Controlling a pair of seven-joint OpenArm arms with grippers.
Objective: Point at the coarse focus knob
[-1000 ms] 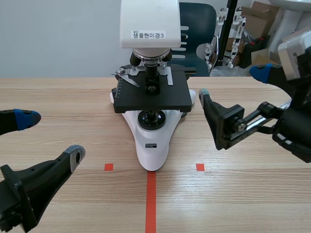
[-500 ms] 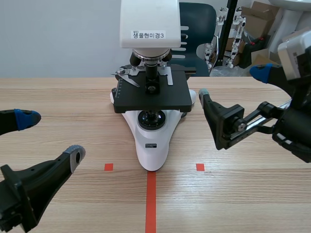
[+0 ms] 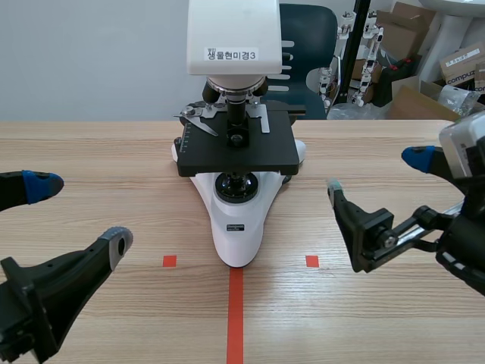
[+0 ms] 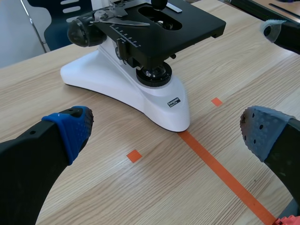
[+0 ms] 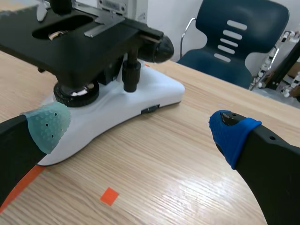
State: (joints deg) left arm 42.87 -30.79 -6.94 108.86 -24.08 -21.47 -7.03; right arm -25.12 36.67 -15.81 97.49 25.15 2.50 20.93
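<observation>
A white microscope (image 3: 235,220) with a black stage (image 3: 236,148) stands at the table's middle. Its black coarse focus knob (image 5: 160,48) juts from the side under the stage, ahead of my right gripper (image 5: 139,127); the opposite knob (image 4: 81,32) shows in the left wrist view. In the scene view the stage hides the knobs. My right gripper (image 3: 375,173) is open, to the right of the microscope's base and apart from it. At the near left my left gripper (image 3: 79,214) is open, with nothing between its fingers; the base's front tip lies ahead of it (image 4: 166,131).
A blue chair (image 3: 307,38) and cardboard boxes (image 3: 413,26) stand beyond the table's far edge. An orange-red tape line (image 3: 236,315) and two small squares mark the wood in front of the microscope. Bare table lies on both sides of the base.
My right gripper has drawn back from beside the stage, moving nearer the robot and to the right. The left arm and the microscope have not moved.
</observation>
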